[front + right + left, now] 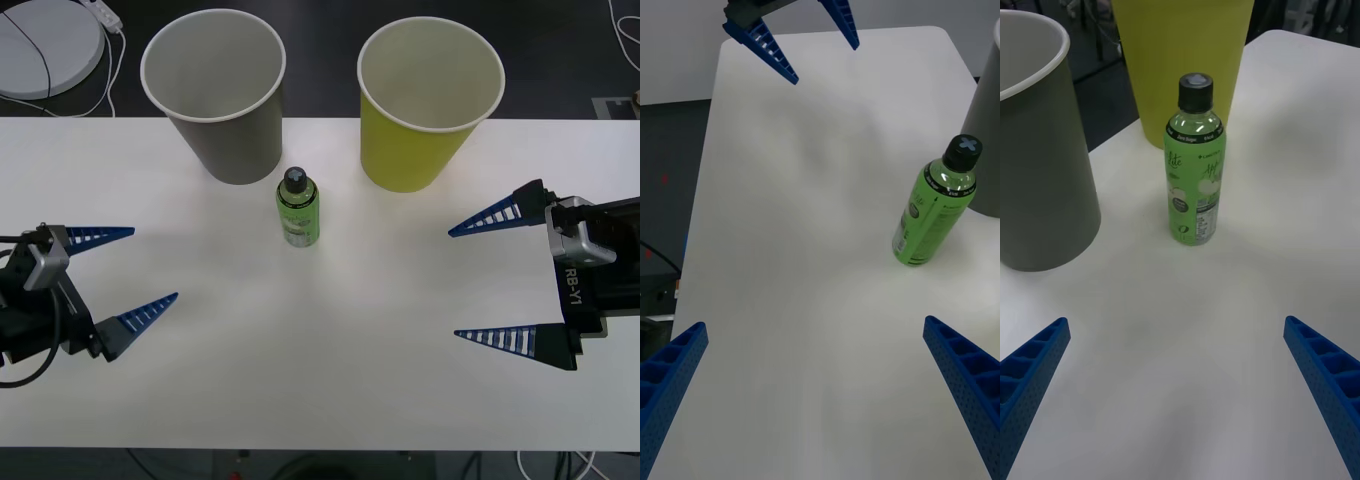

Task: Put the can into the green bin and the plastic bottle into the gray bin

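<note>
A: Where does the plastic bottle (298, 207) stand?

B: Upright on the white table (330, 380), just in front of the gray bin (215, 90) and beside the green bin (428, 100), touching neither gripper.

A: And the grippers?

B: Left gripper (128, 270) and right gripper (478, 282) flank the bottle, well apart from it, fingers spread wide, holding nothing.

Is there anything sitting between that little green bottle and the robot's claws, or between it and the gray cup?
Nothing visible does. The plastic bottle stands upright with bare table between it and both the open left gripper and the open right gripper. The gray bin stands right beside it, with nothing between them.
</note>
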Available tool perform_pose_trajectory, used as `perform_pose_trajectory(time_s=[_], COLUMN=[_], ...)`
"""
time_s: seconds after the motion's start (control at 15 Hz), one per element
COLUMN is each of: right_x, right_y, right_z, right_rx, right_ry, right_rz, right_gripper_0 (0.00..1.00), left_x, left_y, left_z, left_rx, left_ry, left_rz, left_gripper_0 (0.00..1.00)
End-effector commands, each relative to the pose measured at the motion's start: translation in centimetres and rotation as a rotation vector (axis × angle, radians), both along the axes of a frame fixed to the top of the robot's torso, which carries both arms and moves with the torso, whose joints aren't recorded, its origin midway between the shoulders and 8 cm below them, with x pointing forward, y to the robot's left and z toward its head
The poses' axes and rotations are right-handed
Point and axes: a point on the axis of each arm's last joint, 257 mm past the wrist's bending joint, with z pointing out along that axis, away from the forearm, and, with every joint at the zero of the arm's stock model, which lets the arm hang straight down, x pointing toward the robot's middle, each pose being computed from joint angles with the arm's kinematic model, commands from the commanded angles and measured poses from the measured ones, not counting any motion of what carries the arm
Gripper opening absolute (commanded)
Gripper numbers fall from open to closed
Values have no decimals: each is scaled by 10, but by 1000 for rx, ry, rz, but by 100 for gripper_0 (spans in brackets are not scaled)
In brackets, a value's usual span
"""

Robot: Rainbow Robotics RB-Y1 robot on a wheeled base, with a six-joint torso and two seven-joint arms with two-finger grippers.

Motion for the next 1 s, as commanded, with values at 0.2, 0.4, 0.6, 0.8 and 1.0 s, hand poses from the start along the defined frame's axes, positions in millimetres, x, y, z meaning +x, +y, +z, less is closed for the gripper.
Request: perform_pose_trajectory(time_s=[0.2, 0.4, 0.6, 0.8, 1.0], right_x=[0, 0, 0, 0, 0], right_y=[0, 0, 0, 0, 0], right_z=[0, 0, 0, 0, 0], right_rx=[0, 0, 0, 0, 0], right_ry=[0, 0, 0, 0, 0], right_rz=[0, 0, 0, 0, 0], right_gripper_0=[100, 100, 100, 100, 100], left_x=[20, 24, 27, 35, 47], left_y=[0, -9, -20, -27, -30], left_z=[-16, -20, -26, -34, -38], left_rx=[4, 6, -5, -15, -27], left_ry=[-8, -10, -14, -15, -18], left_rz=[26, 10, 2, 6, 17], left_gripper_0=[100, 100, 100, 100, 100])
